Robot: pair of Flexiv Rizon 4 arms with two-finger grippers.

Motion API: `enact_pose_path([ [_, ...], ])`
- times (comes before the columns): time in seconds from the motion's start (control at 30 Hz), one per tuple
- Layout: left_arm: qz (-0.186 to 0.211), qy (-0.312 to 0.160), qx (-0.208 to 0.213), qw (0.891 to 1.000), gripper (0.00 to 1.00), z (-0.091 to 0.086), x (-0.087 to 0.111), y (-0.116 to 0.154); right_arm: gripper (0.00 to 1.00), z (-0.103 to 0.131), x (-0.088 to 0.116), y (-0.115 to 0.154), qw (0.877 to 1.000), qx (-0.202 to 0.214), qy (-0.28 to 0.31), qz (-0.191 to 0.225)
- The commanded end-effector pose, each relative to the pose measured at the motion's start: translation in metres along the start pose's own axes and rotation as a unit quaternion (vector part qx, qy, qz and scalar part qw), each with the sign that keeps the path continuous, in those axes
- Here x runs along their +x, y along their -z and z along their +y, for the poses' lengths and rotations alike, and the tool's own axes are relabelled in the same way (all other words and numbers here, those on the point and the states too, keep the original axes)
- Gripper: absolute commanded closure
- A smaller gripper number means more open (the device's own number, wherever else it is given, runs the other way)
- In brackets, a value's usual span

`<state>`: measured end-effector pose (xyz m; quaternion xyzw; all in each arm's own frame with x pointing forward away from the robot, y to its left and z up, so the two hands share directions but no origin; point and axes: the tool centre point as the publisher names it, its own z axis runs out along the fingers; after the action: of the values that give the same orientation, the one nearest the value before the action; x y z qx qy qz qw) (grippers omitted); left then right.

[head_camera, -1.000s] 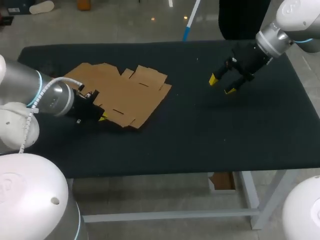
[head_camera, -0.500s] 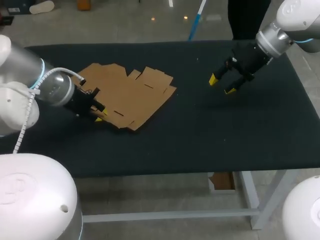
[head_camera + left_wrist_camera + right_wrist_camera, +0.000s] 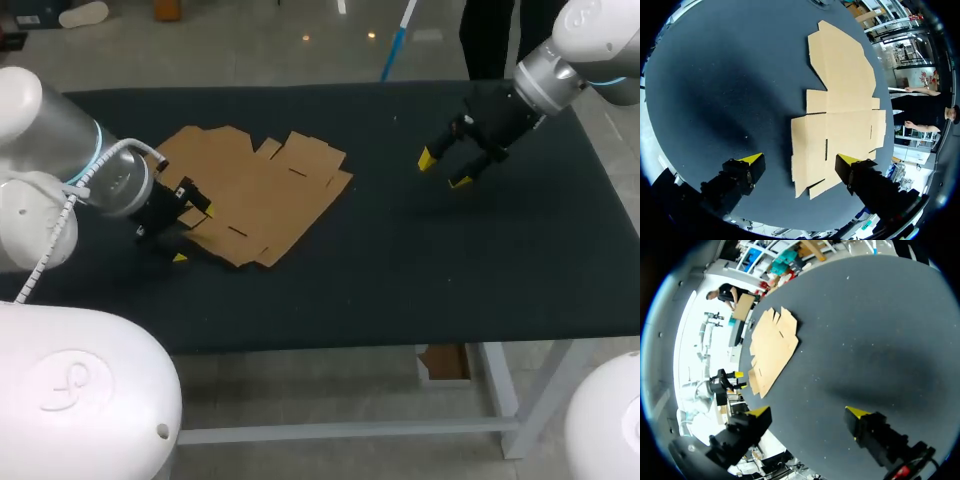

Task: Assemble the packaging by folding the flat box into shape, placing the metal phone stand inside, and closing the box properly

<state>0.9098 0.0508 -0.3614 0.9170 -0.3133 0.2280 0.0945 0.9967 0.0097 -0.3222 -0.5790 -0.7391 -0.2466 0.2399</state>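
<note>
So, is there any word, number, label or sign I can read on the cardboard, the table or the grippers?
Cardboard: no text, its visible face is plain brown.
Table: no text, plain dark cover.
Left gripper: no text, only yellow tips.
Right gripper: no text, only yellow tips.

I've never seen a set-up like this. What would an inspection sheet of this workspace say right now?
Surface: table covered in dark cloth.
Job's things: flat box lies unfolded on the cloth; metal phone stand not in view.
Clutter: nothing seen.
Grippers: left gripper open at the box's near corner, one finger over the cardboard and one over the cloth; right gripper open over bare cloth, apart from the box.
Cables: white coiled cable runs along the left arm, off the table.
Surroundings: nothing seen reaching over the table.
</note>
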Motion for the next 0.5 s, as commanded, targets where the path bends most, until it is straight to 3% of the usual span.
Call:
enact_pose_path([
  [0.03,0.013,0.013,0.028,0.999,0.10,0.004,-0.005,-0.008,0.00,0.000,0.000,0.001,1.000,0.001,0.001,0.001],
  [0.2,0.024,0.026,0.033,0.999,0.50,-0.002,0.000,-0.020,0.00,0.000,0.000,0.001,1.000,0.001,0.001,0.001],
  [0.5,0.021,0.029,0.036,0.999,0.57,-0.006,0.002,-0.034,0.00,0.000,0.000,0.001,1.000,0.001,0.001,0.001],
])
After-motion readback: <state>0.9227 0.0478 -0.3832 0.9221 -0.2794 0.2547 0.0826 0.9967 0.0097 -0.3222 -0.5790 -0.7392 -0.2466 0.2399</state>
